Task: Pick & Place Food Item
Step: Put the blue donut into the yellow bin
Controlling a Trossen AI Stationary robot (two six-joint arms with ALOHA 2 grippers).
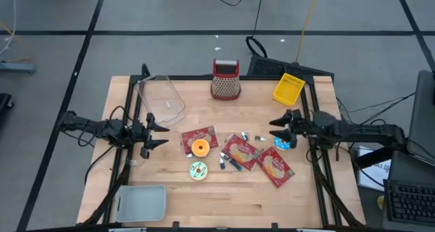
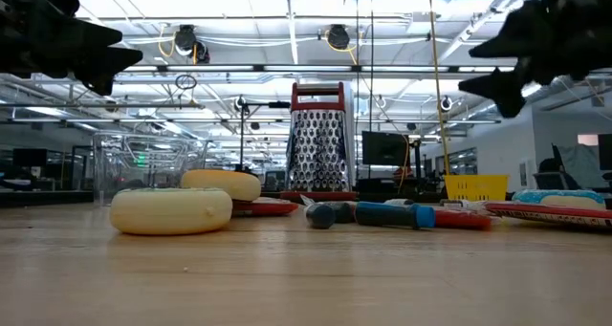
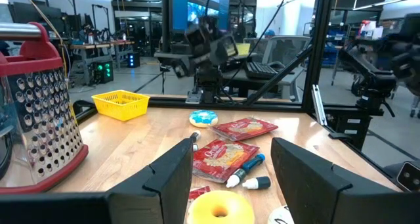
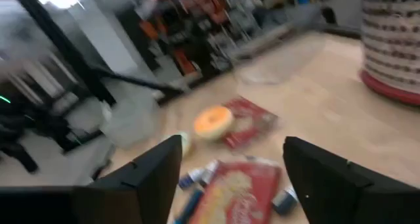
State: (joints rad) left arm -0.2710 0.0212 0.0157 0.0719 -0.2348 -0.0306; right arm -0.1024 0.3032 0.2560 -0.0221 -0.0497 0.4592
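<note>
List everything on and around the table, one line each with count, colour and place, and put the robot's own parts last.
Box grater: one, silver with red handle and base, far edge, centre.
Basket: one, yellow, far right corner.
Clear container: one, transparent, far left.
Tray: one, pale grey, near left corner.
Snack packets: three, red, mid-table.
Orange donut: one, on the left packet.
White donut: one, white with green, just nearer than the orange one.
Blue donut: one, blue and white, below the right gripper.
Markers: a few, blue and white, between the packets.
Left gripper: one, dark, open, left edge.
Right gripper: one, dark, open, right side.
</note>
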